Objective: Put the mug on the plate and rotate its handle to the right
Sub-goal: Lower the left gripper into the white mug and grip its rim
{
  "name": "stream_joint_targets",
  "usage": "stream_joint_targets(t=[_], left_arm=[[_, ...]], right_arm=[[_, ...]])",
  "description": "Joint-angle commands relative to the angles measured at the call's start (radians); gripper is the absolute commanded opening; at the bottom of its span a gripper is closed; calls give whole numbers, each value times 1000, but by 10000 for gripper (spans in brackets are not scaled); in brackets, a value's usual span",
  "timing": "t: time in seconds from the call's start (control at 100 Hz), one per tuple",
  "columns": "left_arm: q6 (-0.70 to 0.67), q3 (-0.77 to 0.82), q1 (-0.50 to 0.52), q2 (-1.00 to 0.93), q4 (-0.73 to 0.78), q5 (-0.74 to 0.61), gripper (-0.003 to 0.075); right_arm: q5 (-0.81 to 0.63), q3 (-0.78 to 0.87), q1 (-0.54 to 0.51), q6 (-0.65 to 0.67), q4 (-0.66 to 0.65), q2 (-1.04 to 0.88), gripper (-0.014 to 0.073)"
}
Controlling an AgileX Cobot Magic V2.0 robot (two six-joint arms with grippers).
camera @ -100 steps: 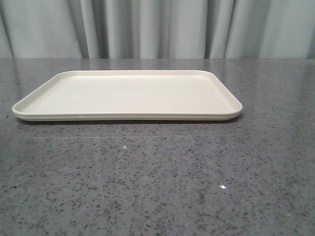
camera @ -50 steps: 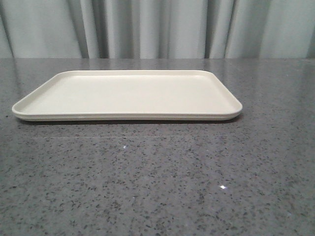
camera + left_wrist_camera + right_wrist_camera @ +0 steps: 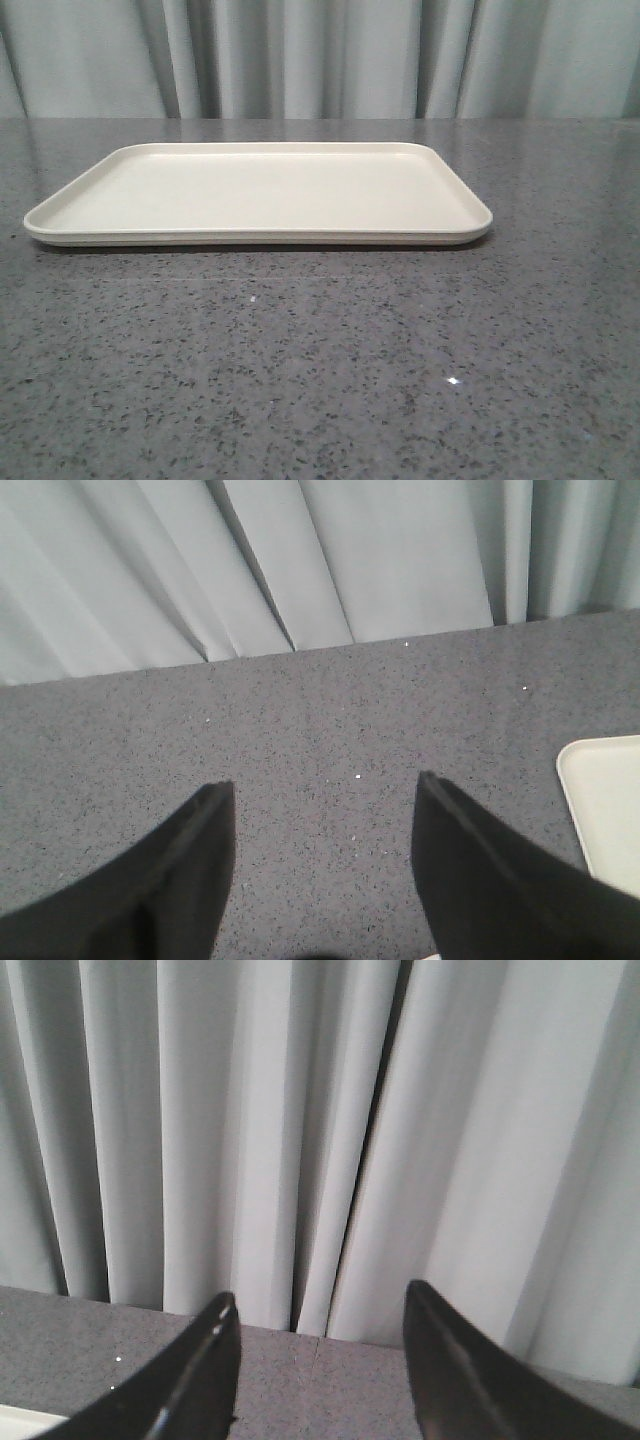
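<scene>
Front view: plate (image 3: 258, 190) lies flat on the table (image 3: 320, 360); left tool (image 3: 322, 790) and right tool (image 3: 318, 1310) are both released.

We see the plate (image 3: 258, 190) lying flat on the speckled grey worktop (image 3: 320, 370) — its long side toward us — before pale curtains (image 3: 320, 55).

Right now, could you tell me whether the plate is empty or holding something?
Empty: the plate lies flat on the table, its surface bare in the front view.

Even soft light, tabletop (image 3: 320, 380) glints, sharp focus
</scene>
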Motion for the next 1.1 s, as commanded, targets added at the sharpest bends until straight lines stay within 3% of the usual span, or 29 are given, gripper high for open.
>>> stream_joint_targets(t=[0.0,0.64,1.09], left_arm=[[-25,3,1,20,22,-17,400],[-41,421,1,43,45,-17,400],[-41,552,1,43,47,-17,400]], right_arm=[[-72,-30,-2,-8,-7,20,391],[-63,-30,-2,-8,-7,62,391],[-59,-30,-2,-8,-7,62,391]])
